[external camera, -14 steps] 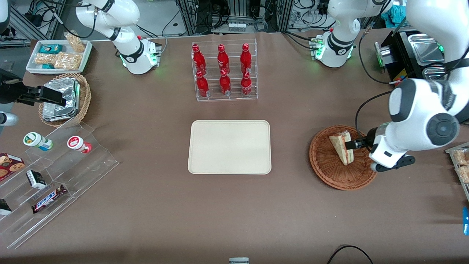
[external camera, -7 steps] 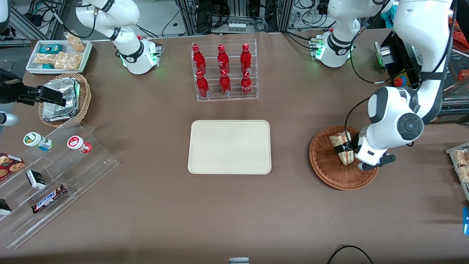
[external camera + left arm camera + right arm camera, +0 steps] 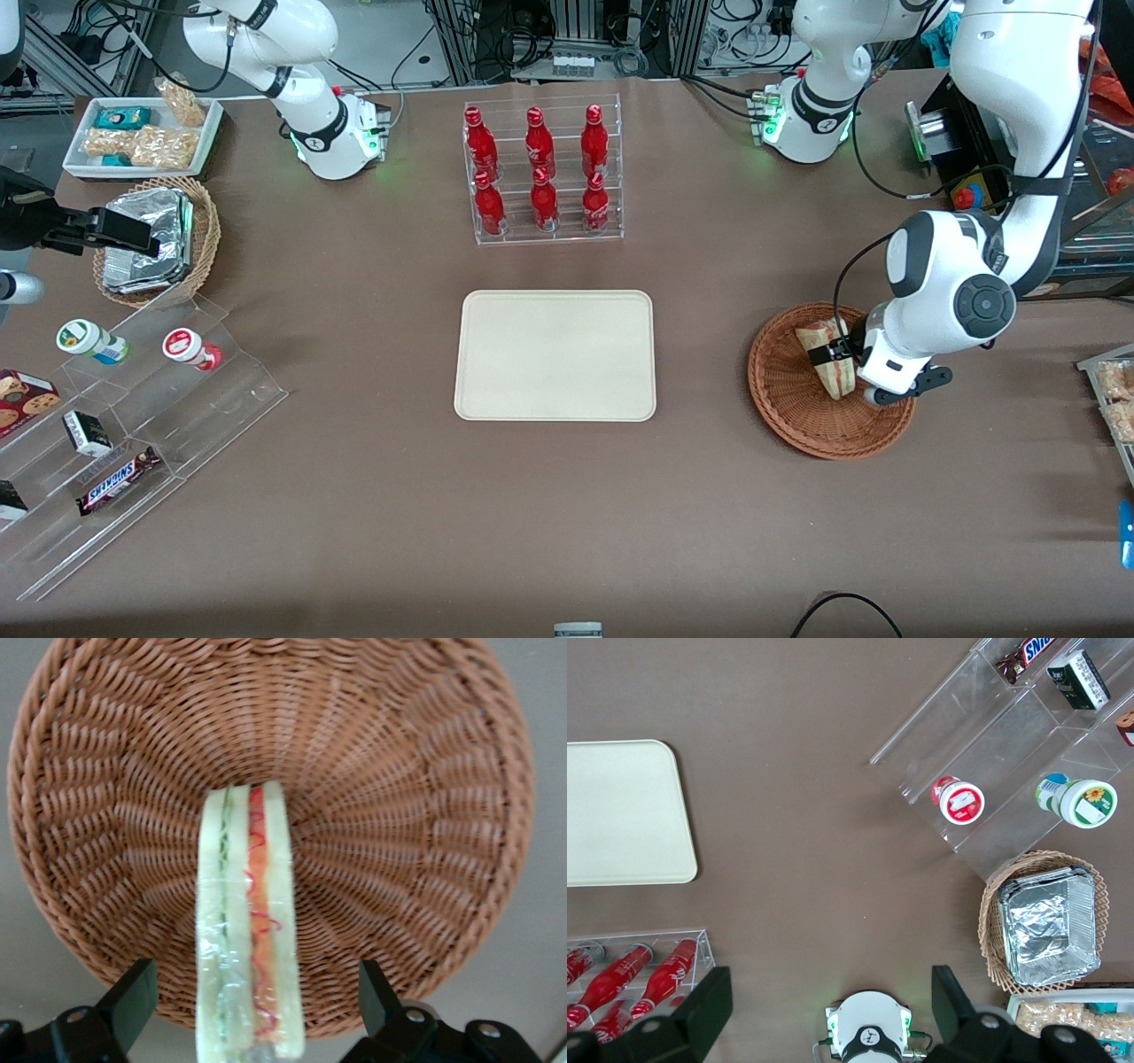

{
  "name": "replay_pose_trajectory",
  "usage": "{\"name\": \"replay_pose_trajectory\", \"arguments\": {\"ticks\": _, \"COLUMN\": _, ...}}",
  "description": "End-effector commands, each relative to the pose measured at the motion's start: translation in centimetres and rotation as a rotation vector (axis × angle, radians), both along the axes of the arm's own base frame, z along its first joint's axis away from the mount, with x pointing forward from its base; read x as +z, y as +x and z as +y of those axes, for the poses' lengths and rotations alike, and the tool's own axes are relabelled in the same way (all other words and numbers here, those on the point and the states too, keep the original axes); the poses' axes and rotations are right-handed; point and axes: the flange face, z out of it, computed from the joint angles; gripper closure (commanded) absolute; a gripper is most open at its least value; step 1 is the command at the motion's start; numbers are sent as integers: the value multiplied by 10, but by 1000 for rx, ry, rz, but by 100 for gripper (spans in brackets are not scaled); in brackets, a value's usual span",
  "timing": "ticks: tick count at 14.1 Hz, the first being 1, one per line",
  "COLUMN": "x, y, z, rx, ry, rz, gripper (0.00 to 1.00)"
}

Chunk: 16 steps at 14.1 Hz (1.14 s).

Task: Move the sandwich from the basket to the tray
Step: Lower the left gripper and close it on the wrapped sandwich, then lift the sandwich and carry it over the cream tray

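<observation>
The sandwich [image 3: 813, 338] stands on edge in the reddish-brown basket [image 3: 797, 403] at the working arm's end of the table. Its red and green filling [image 3: 251, 904] faces the wrist camera, under clear wrap. My gripper [image 3: 835, 353] is above the basket, over the sandwich. It is open: one black finger [image 3: 133, 999] and the other [image 3: 376, 997] stand wide on either side of the bread, each with a gap to it. The woven basket wall [image 3: 416, 815] fills the left wrist view. The cream tray [image 3: 555, 354] lies bare mid-table, beside the basket.
A clear rack of red bottles [image 3: 542, 173] stands farther from the front camera than the tray. Toward the parked arm's end are a tan basket of foil packets [image 3: 155, 239], a white snack tray [image 3: 142, 133] and acrylic steps with snacks [image 3: 133, 425].
The left arm has swung its wrist in over the basket and brought the gripper down to above the sandwich. In the last half second it only shifted slightly. The sandwich has not moved.
</observation>
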Motion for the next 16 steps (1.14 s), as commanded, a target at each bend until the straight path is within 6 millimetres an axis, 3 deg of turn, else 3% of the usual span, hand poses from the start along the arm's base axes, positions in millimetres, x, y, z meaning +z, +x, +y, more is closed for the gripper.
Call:
{"name": "replay_pose_trajectory", "arguments": {"ticks": 1, "x": -15, "y": -10, "z": 5, "rx": 33, "ry": 2, "rz": 27, "gripper": 0}}
{"name": "replay_pose_trajectory", "arguments": {"ticks": 3, "x": -32, "y": -11, "z": 4, "rx": 55, "ry": 2, "rz": 46, "gripper": 0}}
{"name": "replay_pose_trajectory", "arguments": {"ticks": 9, "x": -49, "y": -14, "z": 3, "rx": 71, "ry": 2, "rz": 76, "gripper": 0}}
{"name": "replay_pose_trajectory", "arguments": {"ticks": 11, "x": -52, "y": -14, "z": 3, "rx": 73, "ry": 2, "rz": 81, "gripper": 17}}
{"name": "replay_pose_trajectory", "arguments": {"ticks": 14, "x": -49, "y": -12, "z": 3, "rx": 88, "ry": 5, "rz": 79, "gripper": 59}}
{"name": "replay_pose_trajectory", "arguments": {"ticks": 16, "x": -42, "y": -7, "z": 2, "rx": 130, "ry": 15, "rz": 73, "gripper": 79}}
